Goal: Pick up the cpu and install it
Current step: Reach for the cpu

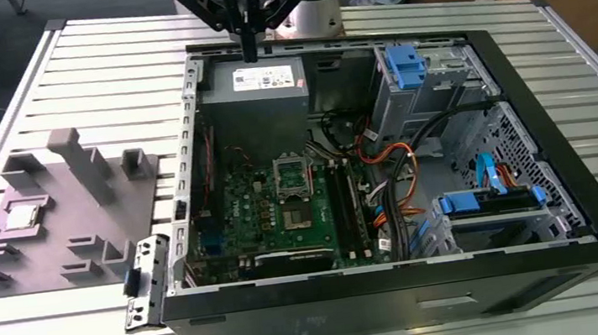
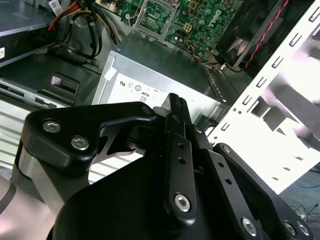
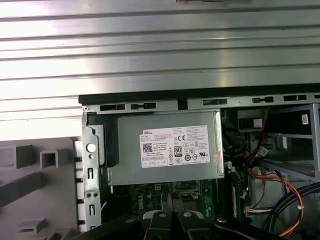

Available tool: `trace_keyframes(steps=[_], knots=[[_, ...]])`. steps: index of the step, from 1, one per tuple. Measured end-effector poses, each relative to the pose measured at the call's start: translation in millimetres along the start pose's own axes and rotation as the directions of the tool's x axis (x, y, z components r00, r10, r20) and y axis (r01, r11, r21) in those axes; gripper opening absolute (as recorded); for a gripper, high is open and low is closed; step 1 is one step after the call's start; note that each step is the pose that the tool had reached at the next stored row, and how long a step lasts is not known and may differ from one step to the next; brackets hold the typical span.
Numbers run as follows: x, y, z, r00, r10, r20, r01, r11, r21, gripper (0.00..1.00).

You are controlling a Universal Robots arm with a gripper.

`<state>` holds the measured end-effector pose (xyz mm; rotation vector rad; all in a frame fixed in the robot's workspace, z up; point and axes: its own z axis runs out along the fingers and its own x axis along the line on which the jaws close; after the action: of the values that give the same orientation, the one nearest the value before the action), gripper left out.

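Observation:
The cpu [image 1: 21,218], a small silver square chip, lies in a recess of the grey tray [image 1: 60,245] at the exterior view's left, outside the computer case [image 1: 403,282]. My gripper [image 1: 251,53] hangs above the case's far edge, over the grey power supply [image 1: 252,82], far from the cpu. Its black fingers [image 2: 176,102] are pressed together with nothing between them, and its tips [image 3: 172,199] point straight down. The dark socket with a silver frame [image 1: 294,187] sits open in the middle of the green motherboard [image 1: 242,212].
Orange, black and yellow cables [image 1: 389,166] run beside the motherboard. Blue drive brackets [image 1: 406,66] stand at the case's far right, another [image 1: 484,201] nearer the front. Grey upright blocks [image 1: 78,159] rise from the tray. Everything rests on a ribbed metal table [image 1: 95,64].

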<state>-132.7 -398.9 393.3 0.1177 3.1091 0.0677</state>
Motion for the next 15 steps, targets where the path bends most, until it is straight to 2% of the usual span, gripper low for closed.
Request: trace_keyframes(steps=[8,15], knots=[[7.4,-0.5,-0.2,1.0000,0.000,0.0047,0.000,1.0000,-0.0004,0.11],[8.4,-0.6,-0.3,1.0000,0.000,0.0048,0.000,1.0000,-0.0004,0.11]])
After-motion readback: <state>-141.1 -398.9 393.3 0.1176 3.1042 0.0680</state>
